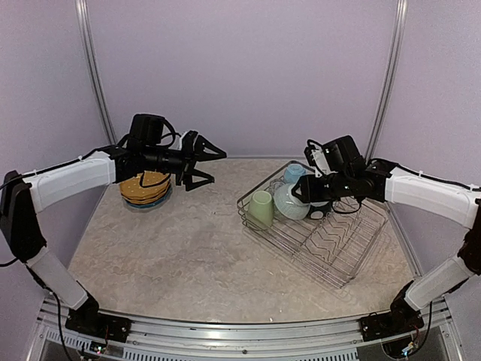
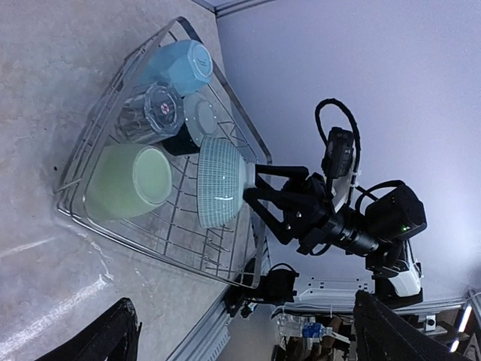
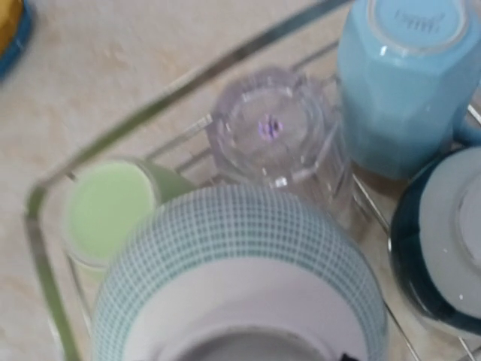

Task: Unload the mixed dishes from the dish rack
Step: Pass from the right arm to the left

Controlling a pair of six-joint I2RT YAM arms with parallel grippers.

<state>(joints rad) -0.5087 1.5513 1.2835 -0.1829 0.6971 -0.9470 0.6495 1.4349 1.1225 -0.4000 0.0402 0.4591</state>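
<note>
The large silver wire dish rack (image 1: 334,248) sits slantwise on the right half of the marbled beige table (image 1: 180,256), one corner towards the table's near edge, with its remaining dishes crowded into its far-left end. Nearest that end's outer wall stands a pale green mug (image 1: 261,208) upside down. Just beside it, a teal grid-patterned bowl (image 1: 288,203) is tilted above the rack.

The right gripper (image 2: 254,186) is at the bowl's underside, its fingers partly spread either side of the foot. Whether they are actually pinching it cannot be told. Behind the bowl are an upturned clear glass (image 3: 274,135), a dark-blue white-lined bowl (image 3: 440,248) and, at the rack's far corner, a light blue mug (image 1: 294,173).

Beyond, towards the table's far-left corner, the left gripper (image 1: 216,167) hovers with fingers spread wide and nothing between them. It is just beside a stack of yellow plates (image 1: 144,188) that rests on a blue speckled plate (image 1: 139,204).

The bowl looks to be the piece in hand. It likely calls for a firm hold on the foot. A straight lift should then clear the wires, glass and green mug before any swing left.
</note>
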